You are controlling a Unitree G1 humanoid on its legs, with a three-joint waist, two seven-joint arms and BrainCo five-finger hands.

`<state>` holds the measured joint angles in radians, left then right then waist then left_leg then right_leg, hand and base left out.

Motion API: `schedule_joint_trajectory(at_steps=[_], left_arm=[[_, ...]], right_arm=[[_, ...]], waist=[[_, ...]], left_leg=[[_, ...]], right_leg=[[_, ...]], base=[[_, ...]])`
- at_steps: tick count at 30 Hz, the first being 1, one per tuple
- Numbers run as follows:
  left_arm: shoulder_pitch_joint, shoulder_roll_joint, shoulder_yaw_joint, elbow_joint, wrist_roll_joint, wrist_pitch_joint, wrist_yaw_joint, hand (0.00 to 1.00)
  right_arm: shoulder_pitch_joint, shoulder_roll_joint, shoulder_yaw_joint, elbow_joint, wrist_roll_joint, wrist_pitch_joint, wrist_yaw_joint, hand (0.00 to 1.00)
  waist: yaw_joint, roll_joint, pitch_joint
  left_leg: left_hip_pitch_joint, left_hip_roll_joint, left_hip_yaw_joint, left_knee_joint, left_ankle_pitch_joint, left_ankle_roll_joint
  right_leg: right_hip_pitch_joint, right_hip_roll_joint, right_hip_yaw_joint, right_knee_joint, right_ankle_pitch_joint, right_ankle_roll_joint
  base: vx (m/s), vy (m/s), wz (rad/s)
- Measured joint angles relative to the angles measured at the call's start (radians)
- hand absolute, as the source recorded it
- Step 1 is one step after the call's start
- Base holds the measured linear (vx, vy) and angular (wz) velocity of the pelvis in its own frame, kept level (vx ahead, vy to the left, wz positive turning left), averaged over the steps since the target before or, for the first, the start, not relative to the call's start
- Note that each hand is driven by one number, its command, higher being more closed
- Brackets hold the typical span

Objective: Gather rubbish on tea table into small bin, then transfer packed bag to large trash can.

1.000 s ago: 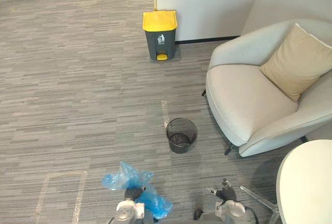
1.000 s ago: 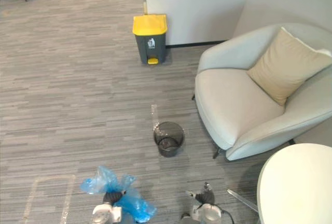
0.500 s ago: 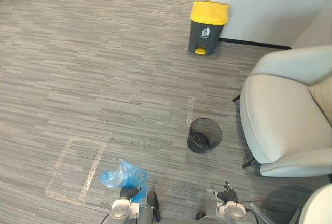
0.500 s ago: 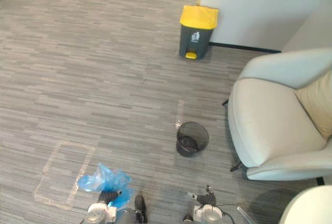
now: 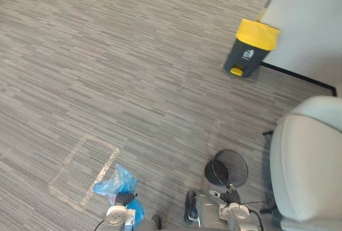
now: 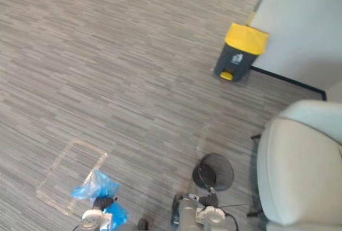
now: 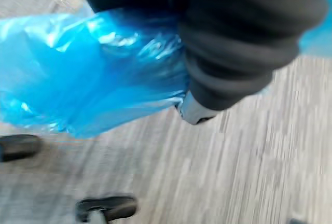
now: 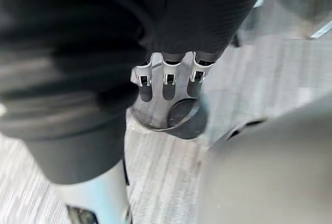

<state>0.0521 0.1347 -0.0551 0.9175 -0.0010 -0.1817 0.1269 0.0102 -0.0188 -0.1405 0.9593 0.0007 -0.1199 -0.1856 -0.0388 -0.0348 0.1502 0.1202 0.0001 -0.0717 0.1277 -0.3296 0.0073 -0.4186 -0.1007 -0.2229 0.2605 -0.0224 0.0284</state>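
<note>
A crumpled blue plastic bag (image 5: 114, 179) hangs low over the carpet at the bottom left, and my left hand (image 5: 125, 198) is shut on its gathered top. In the left wrist view the bag (image 7: 88, 73) bulges out beside the hand's dark cover (image 7: 233, 47). The small black mesh bin (image 5: 226, 168) stands on the floor just beyond my right hand (image 5: 231, 195). The right hand's fingers (image 8: 166, 81) are open and hold nothing. The large grey trash can (image 5: 251, 47) with a yellow lid, which is down, stands far ahead to the right, against a wall.
A pale armchair (image 5: 310, 161) stands at the right edge, close to the small bin. A taped rectangle (image 5: 85, 169) marks the carpet to the left of the bag. Open grey carpet stretches between me and the large trash can.
The whole picture has swung, so the camera moved: the trash can, small bin and armchair now sit further right. The bag stays in my left hand; the right hand is unchanged.
</note>
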Motion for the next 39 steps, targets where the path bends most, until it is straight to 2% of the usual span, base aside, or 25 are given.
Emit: schedule_joint_trajectory(at_steps=[1, 2, 3, 4, 6, 11, 13, 14, 15, 16, 17, 20, 21, 22, 23, 24, 27, 29, 30, 31, 32, 33, 35, 37, 39], left_arm=[[0.014, 0.002, 0.001, 0.001, 0.001, -0.001, -0.002, 1.00], [0.009, -0.006, 0.013, 0.004, 0.001, -0.001, -0.004, 1.00], [0.002, -0.019, 0.033, 0.003, 0.001, -0.001, -0.004, 1.00], [0.005, -0.045, 0.062, 0.003, 0.002, 0.001, -0.004, 1.00], [0.008, -0.070, 0.068, -0.003, 0.003, 0.001, -0.006, 1.00], [-0.018, -0.125, 0.067, -0.088, 0.003, -0.008, -0.015, 1.00], [-0.024, -0.122, 0.063, -0.080, 0.003, -0.008, -0.016, 1.00], [-0.025, -0.124, 0.053, -0.079, 0.003, -0.007, -0.016, 1.00], [-0.007, -0.139, 0.026, -0.073, 0.003, -0.009, -0.016, 1.00], [-0.025, -0.123, 0.020, -0.041, 0.003, -0.006, -0.018, 1.00], [-0.033, -0.114, 0.017, -0.031, 0.004, -0.006, -0.017, 1.00], [-0.021, -0.099, -0.002, -0.030, 0.010, -0.007, -0.022, 1.00], [-0.015, -0.097, -0.002, -0.029, 0.011, -0.007, -0.023, 1.00], [-0.001, -0.086, -0.004, -0.015, 0.018, -0.006, -0.023, 1.00], [0.001, -0.085, -0.004, -0.014, 0.018, -0.005, -0.023, 1.00], [0.000, -0.062, -0.015, 0.009, 0.019, 0.001, -0.022, 1.00], [-0.024, -0.048, -0.021, 0.024, 0.019, 0.003, -0.021, 1.00], [-0.035, -0.043, -0.026, 0.029, 0.019, 0.007, -0.021, 1.00], [-0.032, -0.028, -0.045, 0.029, 0.019, 0.007, -0.022, 1.00], [-0.030, -0.024, -0.046, 0.030, 0.020, 0.007, -0.022, 1.00], [-0.036, -0.046, -0.038, 0.049, 0.026, 0.012, -0.021, 1.00], [-0.032, -0.048, -0.041, 0.049, 0.032, 0.012, -0.025, 1.00], [-0.045, -0.071, -0.026, 0.049, 0.038, 0.013, -0.023, 1.00], [-0.044, -0.093, 0.000, 0.044, 0.038, 0.016, -0.024, 1.00], [-0.018, -0.109, 0.000, 0.007, 0.037, 0.016, -0.024, 1.00]], right_arm=[[0.008, -0.002, -0.007, -0.002, -0.001, 0.000, 0.000, 0.00], [-0.002, 0.000, -0.022, -0.005, -0.001, -0.002, 0.002, 0.00], [-0.006, 0.001, -0.019, -0.010, 0.000, -0.002, 0.003, 0.00], [-0.002, 0.003, -0.009, -0.038, 0.001, -0.002, 0.004, 0.00], [0.000, 0.014, -0.004, -0.057, 0.005, -0.003, 0.005, 0.00], [-0.011, 0.019, -0.017, -0.117, 0.041, -0.016, 0.006, 0.00], [-0.022, 0.021, -0.018, -0.115, 0.041, -0.018, 0.006, 0.00], [-0.019, 0.017, -0.019, -0.113, 0.041, -0.018, 0.006, 0.00], [-0.005, -0.008, -0.021, -0.108, 0.041, -0.017, 0.006, 0.00], [-0.013, 0.009, -0.022, -0.076, 0.042, -0.013, 0.002, 0.00], [-0.002, 0.022, -0.020, -0.065, 0.040, -0.010, 0.008, 0.00], [0.009, 0.032, -0.012, -0.036, 0.036, -0.006, 0.013, 0.00], [0.008, 0.034, -0.011, -0.037, 0.036, -0.006, 0.015, 0.00], [0.010, 0.040, -0.006, -0.033, 0.033, -0.006, 0.017, 0.00], [0.009, 0.040, -0.004, -0.031, 0.032, -0.006, 0.017, 0.00], [0.006, 0.040, 0.008, -0.020, -0.002, -0.005, 0.022, 0.00], [-0.016, 0.018, 0.028, -0.013, -0.013, -0.006, 0.023, 0.00], [-0.032, -0.002, 0.029, 0.000, -0.030, -0.006, 0.022, 0.00], [-0.010, -0.004, 0.031, 0.001, -0.040, -0.005, 0.021, 0.00], [0.000, -0.005, 0.031, 0.003, -0.042, -0.005, 0.020, 0.00], [0.000, -0.030, 0.031, 0.006, -0.043, 0.003, 0.023, 0.00], [-0.002, -0.038, 0.024, -0.001, -0.043, 0.002, 0.022, 0.00], [-0.013, -0.053, 0.023, 0.003, -0.043, 0.005, 0.024, 0.00], [0.000, -0.041, 0.028, 0.003, -0.041, 0.013, 0.024, 0.00], [0.010, -0.018, 0.026, -0.006, -0.039, 0.013, 0.022, 0.00]], waist=[[-0.008, 0.007, -0.019], [-0.009, 0.021, -0.019], [-0.007, 0.030, -0.014], [0.000, 0.047, -0.001], [0.024, 0.043, 0.006], [0.048, 0.027, 0.010], [0.054, 0.024, 0.014], [0.053, 0.032, 0.012], [0.055, 0.078, -0.004], [0.049, 0.037, -0.001], [0.047, 0.027, -0.003], [0.055, 0.024, -0.004], [0.056, 0.024, -0.004], [0.056, 0.023, -0.004], [0.056, 0.023, -0.004], [0.045, 0.021, -0.007], [0.028, 0.037, 0.002], [0.020, 0.047, 0.008], [0.020, 0.022, -0.002], [0.019, 0.013, -0.005], [0.021, 0.060, -0.015], [0.019, 0.067, -0.019], [0.017, 0.091, -0.012], [0.021, 0.102, 0.003], [0.045, 0.077, 0.014]], left_leg=[[0.013, 0.032, -0.001, 0.035, -0.011, -0.023], [-0.053, 0.064, 0.020, 0.181, -0.012, -0.042], [-0.102, 0.080, 0.049, 0.316, 0.000, -0.068], [-0.192, 0.126, 0.095, 0.576, 0.076, -0.119], [-0.262, 0.180, 0.167, 0.796, 0.063, -0.101], [-0.410, 0.189, 0.241, 0.646, -0.002, -0.084], [-0.446, 0.149, 0.198, 0.446, 0.025, -0.097], [-0.441, 0.129, 0.158, 0.303, 0.097, -0.105], [-0.434, 0.136, 0.069, 0.132, 0.335, -0.113], [-0.432, 0.101, 0.090, 0.176, 0.313, -0.101], [-0.404, 0.081, 0.100, 0.173, 0.268, -0.086], [-0.326, 0.074, 0.209, 0.187, 0.158, -0.065], [-0.309, 0.076, 0.229, 0.186, 0.146, -0.062], [-0.263, 0.075, 0.277, 0.169, 0.122, -0.052], [-0.257, 0.076, 0.280, 0.166, 0.121, -0.049], [-0.198, 0.077, 0.321, 0.113, 0.111, -0.036], [-0.116, 0.109, 0.346, 0.037, 0.098, -0.052], [-0.037, 0.145, 0.371, -0.002, 0.097, -0.073], [0.009, 0.122, 0.361, -0.020, 0.088, -0.097], [0.027, 0.117, 0.353, -0.019, 0.079, -0.113], [0.045, 0.166, 0.328, 0.000, 0.078, -0.139], [0.029, 0.167, 0.305, 0.034, 0.090, -0.140], [-0.063, 0.204, 0.253, 0.280, 0.104, -0.152], [-0.176, 0.254, 0.206, 0.620, 0.186, -0.145], [-0.259, 0.269, 0.239, 0.831, 0.104, -0.124]], right_leg=[[0.002, 0.022, -0.013, 0.037, 0.036, -0.045], [0.014, 0.050, -0.025, 0.048, 0.008, -0.084], [0.043, 0.065, -0.040, 0.041, 0.000, -0.095], [0.112, 0.104, -0.026, 0.004, -0.022, -0.116], [0.248, 0.140, 0.022, -0.051, -0.040, -0.139], [0.419, 0.113, 0.163, -0.124, -0.047, -0.137], [0.442, 0.087, 0.221, -0.124, -0.078, -0.089], [0.454, 0.081, 0.246, -0.122, -0.107, -0.050], [0.461, 0.105, 0.289, -0.111, -0.162, 0.002], [0.473, 0.061, 0.308, -0.107, -0.195, 0.017], [0.470, 0.036, 0.328, -0.082, -0.199, 0.026], [0.401, 0.003, 0.371, 0.111, -0.214, 0.057], [0.381, 0.000, 0.371, 0.156, -0.214, 0.075], [0.317, -0.013, 0.361, 0.290, -0.199, 0.124], [0.306, -0.016, 0.359, 0.302, -0.203, 0.126], [0.212, -0.032, 0.258, 0.397, -0.250, 0.095], [0.108, -0.006, 0.069, 0.341, -0.275, 0.031], [0.048, 0.036, -0.009, 0.180, -0.200, -0.009], [0.053, 0.045, -0.010, 0.023, -0.059, -0.017], [0.055, 0.047, 0.003, -0.004, 0.047, -0.052], [0.061, 0.077, -0.006, 0.050, 0.037, -0.099], [0.061, 0.079, -0.009, 0.062, -0.002, -0.096], [0.101, 0.103, -0.008, 0.051, -0.058, -0.109], [0.225, 0.131, 0.000, -0.024, -0.069, -0.118], [0.373, 0.137, 0.048, -0.088, -0.082, -0.135]], base=[[0.66, -0.281, 0.50], [0.67, -0.281, 0.32], [0.83, -0.291, -0.11], [0.81, -0.234, -0.49], [0.64, -0.137, -0.59], [0.50, 0.020, -0.66], [0.36, 0.196, -1.00], [0.41, 0.291, -1.10], [0.46, 0.382, -0.91], [0.43, 0.335, -0.85], [0.36, 0.291, -0.48], [0.21, 0.194, -0.84], [0.21, 0.185, -1.18], [0.22, 0.143, -0.72], [0.29, 0.135, -1.02], [0.33, 0.072, -0.68], [0.35, -0.031, -0.43], [0.46, -0.086, -0.06], [0.45, -0.074, 0.16], [0.71, -0.148, 0.06], [0.59, -0.145, 0.03], [0.57, -0.175, -0.06], [0.54, -0.187, -0.10], [0.46, -0.094, -0.20], [0.40, -0.020, -0.48]])
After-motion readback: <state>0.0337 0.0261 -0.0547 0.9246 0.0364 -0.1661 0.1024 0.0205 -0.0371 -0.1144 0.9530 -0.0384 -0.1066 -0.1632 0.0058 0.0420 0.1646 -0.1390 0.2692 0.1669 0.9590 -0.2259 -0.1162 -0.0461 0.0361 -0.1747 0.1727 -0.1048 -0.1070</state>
